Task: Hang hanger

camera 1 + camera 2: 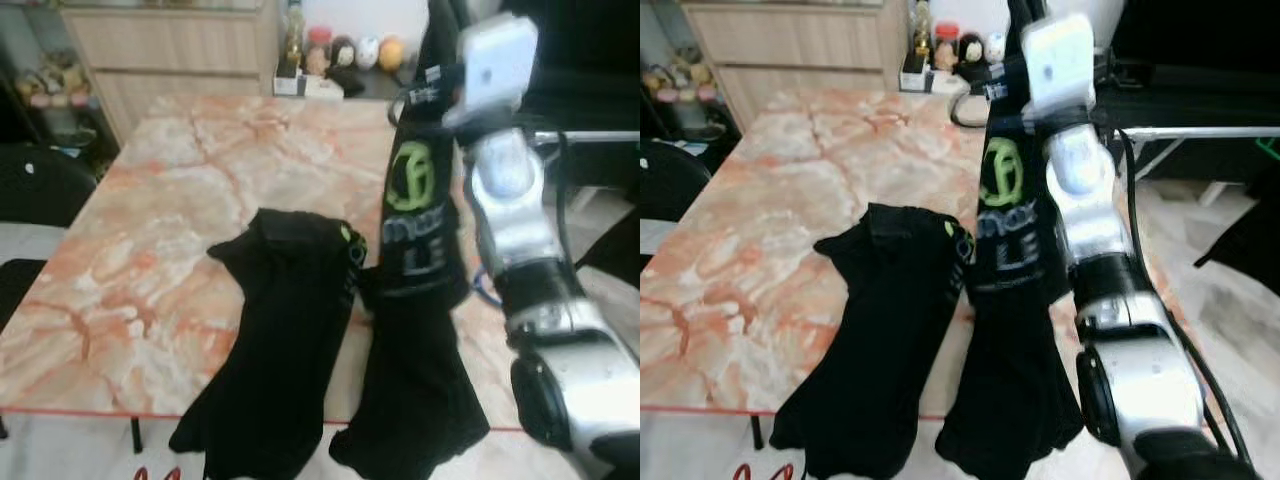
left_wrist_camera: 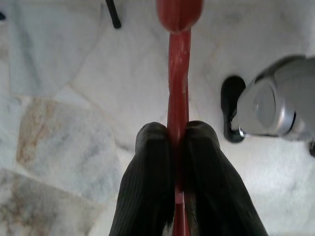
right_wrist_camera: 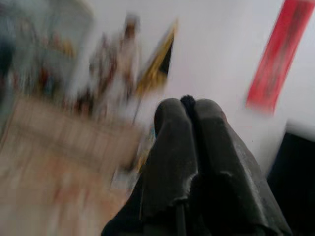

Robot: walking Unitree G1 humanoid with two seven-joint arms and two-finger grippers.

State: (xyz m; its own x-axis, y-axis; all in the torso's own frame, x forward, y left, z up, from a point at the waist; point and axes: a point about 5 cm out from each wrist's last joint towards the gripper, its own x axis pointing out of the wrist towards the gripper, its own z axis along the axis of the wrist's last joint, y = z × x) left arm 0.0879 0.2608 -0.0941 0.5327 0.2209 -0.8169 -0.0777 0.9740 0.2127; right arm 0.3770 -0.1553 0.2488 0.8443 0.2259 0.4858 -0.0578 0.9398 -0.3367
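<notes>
Left jaws: pressed together on a red hanger [image 2: 178,73], low over the floor [image 2: 74,98].
Left gripper [image 2: 178,135]: hung down beside the worktop, foot [image 2: 275,105] of the robot near it.
Right jaws: closed, pinching a dark bit of cloth at the tips, wrist view blurred.
Right gripper [image 3: 189,108]: raised high over the right-middle of the worktop, holding up a black shirt [image 1: 415,250].
Shirt: draped from the lifted arm, green logo facing the head camera, lower part trailing over the near worktop edge.
Second garment [image 1: 285,330]: black, lying flat on the worktop just beside the shirt, also spilling off the near edge.
Step in hand: likely shirt lifted and hanger ready below, hanging not yet done.
Next move: probably bringing hanger up to the shirt's neck; calls for steady lift without dropping the cloth.
Worktop [image 1: 170,220]: pink-orange marble pattern, red trim along the near edge.
Room: wooden drawers [image 1: 170,50] behind, small jars and figures [image 1: 345,50] at the far end, dark chair [image 1: 40,185] on the left, pale tiled floor.
</notes>
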